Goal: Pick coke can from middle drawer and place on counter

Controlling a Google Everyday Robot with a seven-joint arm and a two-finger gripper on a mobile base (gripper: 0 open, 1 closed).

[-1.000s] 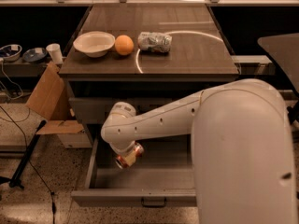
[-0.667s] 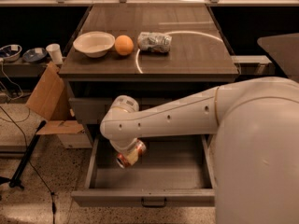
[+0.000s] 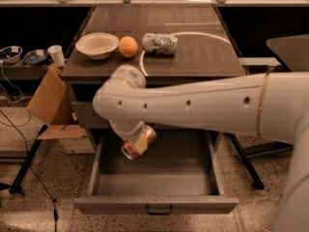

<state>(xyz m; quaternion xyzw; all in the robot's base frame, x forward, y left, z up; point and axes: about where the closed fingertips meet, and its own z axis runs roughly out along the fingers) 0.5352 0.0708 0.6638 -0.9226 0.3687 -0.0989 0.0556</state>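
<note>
The coke can [image 3: 130,149], red-brown with a silvery end, is held tilted in my gripper [image 3: 139,141], above the left part of the open middle drawer [image 3: 154,206]. The can hangs clear of the drawer floor, just under my white arm [image 3: 193,105], which reaches in from the right. The gripper's fingers are closed around the can. The counter [image 3: 193,57], dark wood-grain with a thin pale curved line, lies behind and above the drawer.
On the counter stand a white bowl [image 3: 97,44], an orange [image 3: 128,47] and a crumpled silvery packet [image 3: 160,43]. A cardboard box [image 3: 48,100] leans left of the cabinet. A side shelf holds bowls [image 3: 24,57] and a white cup [image 3: 56,55].
The arm has risen, lifting the coke can higher above the drawer floor. The can stays in the gripper.
</note>
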